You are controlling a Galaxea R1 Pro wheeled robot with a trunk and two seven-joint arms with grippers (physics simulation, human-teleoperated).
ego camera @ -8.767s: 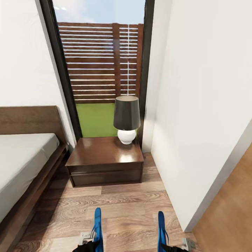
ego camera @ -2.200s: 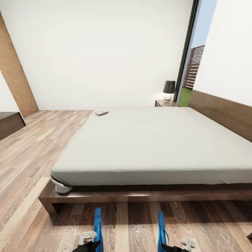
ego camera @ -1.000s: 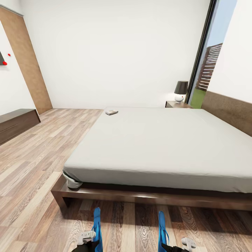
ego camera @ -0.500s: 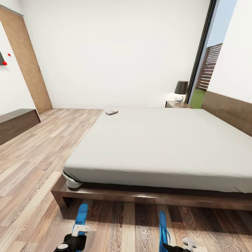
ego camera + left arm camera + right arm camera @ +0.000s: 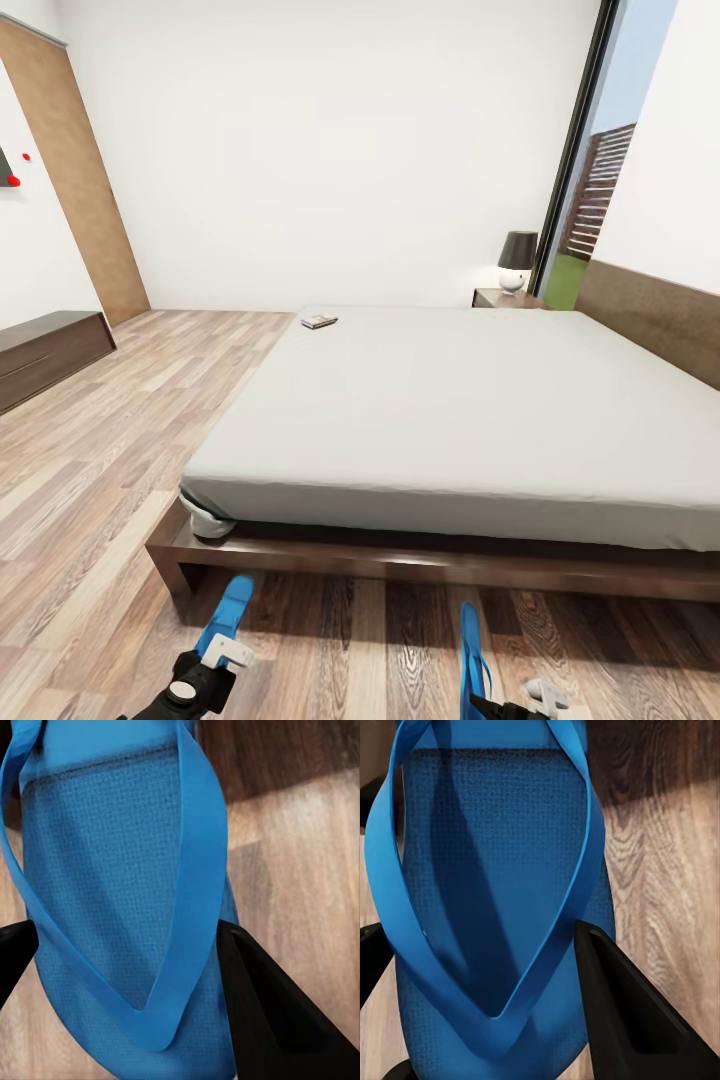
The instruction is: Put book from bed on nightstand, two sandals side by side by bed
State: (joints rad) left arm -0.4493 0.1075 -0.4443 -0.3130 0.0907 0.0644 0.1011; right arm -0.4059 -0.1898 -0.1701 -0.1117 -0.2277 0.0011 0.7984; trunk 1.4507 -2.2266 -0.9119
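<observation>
Bedroom: bed (image 5: pixel 450 420), book (image 5: pixel 319 321) far left. Both grippers, left (image 5: pixel 215 660) and right (image 5: pixel 510 700), each clamp one sandal (image 5: pixel 228 615) (image 5: pixel 471 650), ready for floor placement bedside.

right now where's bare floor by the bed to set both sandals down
The plank strip along the bed frame, just ahead of both sandals (left, right), is bare. Floor on the left out to the long cabinet is bare too. The nightstand top carries a lamp.

Two blue sandals: left sandal (image 5: pixel 226 615), right sandal (image 5: pixel 470 650). One bed (image 5: pixel 450 420). One book (image 5: pixel 319 321). One nightstand (image 5: pixel 505 298). One lamp (image 5: pixel 517 260). One long low cabinet (image 5: pixel 45 355). One window (image 5: pixel 600 190).
</observation>
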